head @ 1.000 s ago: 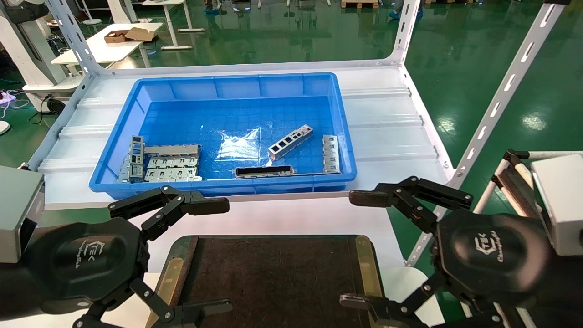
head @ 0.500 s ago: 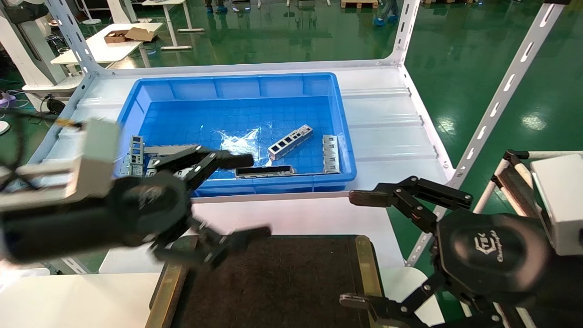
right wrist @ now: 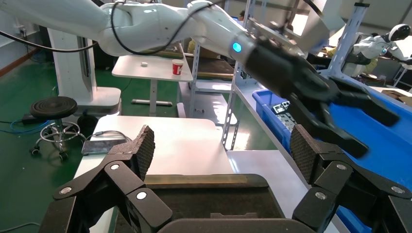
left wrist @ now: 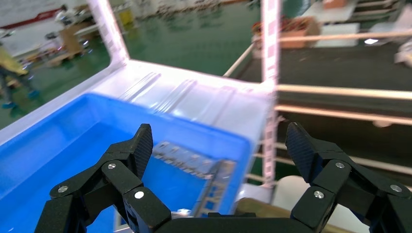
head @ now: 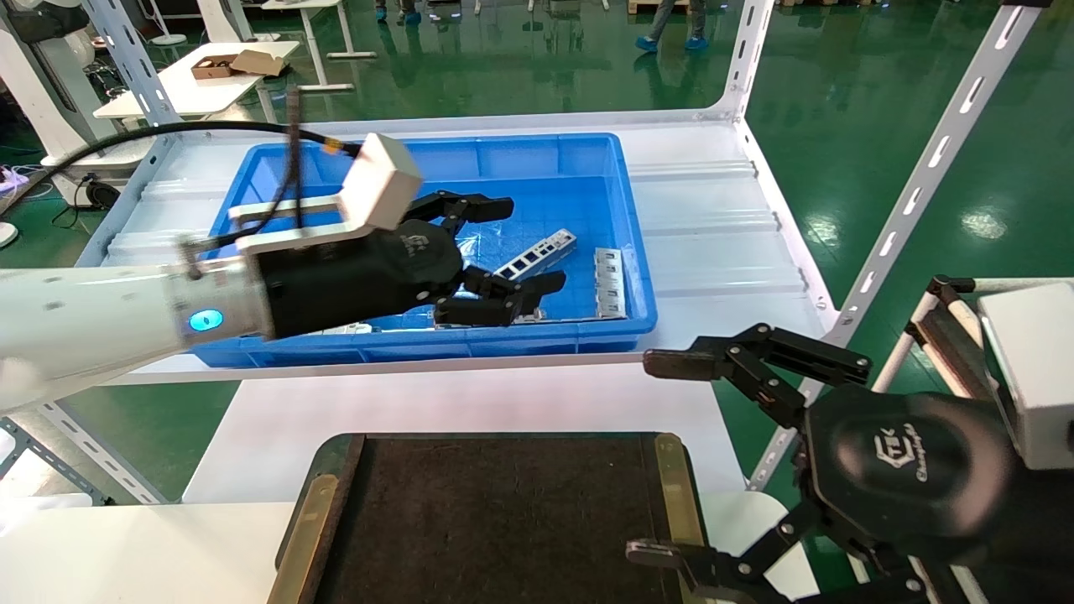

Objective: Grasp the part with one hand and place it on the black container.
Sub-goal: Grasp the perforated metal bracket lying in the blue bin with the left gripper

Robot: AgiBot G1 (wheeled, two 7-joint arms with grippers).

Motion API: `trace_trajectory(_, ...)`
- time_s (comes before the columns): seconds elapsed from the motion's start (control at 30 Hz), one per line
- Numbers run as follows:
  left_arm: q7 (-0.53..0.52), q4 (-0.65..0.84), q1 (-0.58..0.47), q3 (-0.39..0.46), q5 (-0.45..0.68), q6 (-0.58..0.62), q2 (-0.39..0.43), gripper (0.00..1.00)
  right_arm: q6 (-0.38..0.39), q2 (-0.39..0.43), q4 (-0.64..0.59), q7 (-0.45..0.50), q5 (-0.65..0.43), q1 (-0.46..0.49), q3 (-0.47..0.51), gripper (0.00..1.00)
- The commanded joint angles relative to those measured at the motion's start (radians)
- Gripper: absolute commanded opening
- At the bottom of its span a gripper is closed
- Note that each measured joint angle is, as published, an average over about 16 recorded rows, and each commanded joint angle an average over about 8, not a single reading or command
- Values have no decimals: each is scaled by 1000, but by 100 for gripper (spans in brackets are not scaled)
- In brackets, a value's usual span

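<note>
While my left gripper (head: 508, 252) hangs over the blue bin (head: 252, 189) with its jaws spread wide and nothing between them, the part (head: 534, 262) lies on the bin floor just past the fingertips, at about two o'clock from the gap. I judge the jaws are held this wide so they can drop astride the strip's narrow width rather than its length. In my left wrist view the two fingers (left wrist: 138, 148) frame the bin's corner, and a slotted plate (left wrist: 194, 162) leaning by the wall shows between them; the part itself I cannot pick out there.

Around the part, at six o'clock from it, a darker open-frame bar (head: 537, 315) lies along the near wall, mostly hidden under my lower finger. At three o'clock a grey slotted plate (head: 610, 283) rests beside the right wall. The part lies slantwise and apart from both, which should leave room for a finger on each side.

My right gripper (head: 667, 457) is parked at four o'clock from the bin, off the shelf's corner, jaws also wide apart and empty, keeping clear of the work.

The black container (head: 503, 520) sits at six o'clock, on the near table below the shelf, bare, with a brass-coloured strip (head: 671, 486) along each side. It is placed close to my body, so the carry back should be short.
</note>
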Motion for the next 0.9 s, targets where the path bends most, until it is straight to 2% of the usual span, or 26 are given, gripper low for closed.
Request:
trace_trajectory(0.03, 27, 67, -29, 15, 32, -23, 40, 100, 0, 0, 0, 0, 0, 0, 0, 100)
trace_trajectory(0.3, 138, 350, -129, 38, 92, -137, 190, 100, 0, 0, 0, 0, 1, 0, -1, 100)
trace_trajectory(0.5, 197, 517, -176, 39, 99, -229, 271, 100, 1, 0, 0, -1, 1, 0, -1, 100)
trace_trajectory(0.7, 216, 578, -187, 62, 96, -286, 299, 100, 1, 1, 0, -1, 1, 0, -2, 100)
trace_trajectory(0.9, 180, 570, -176, 109, 87, -333, 305, 100, 1, 1, 0, -1, 1, 0, -2, 100)
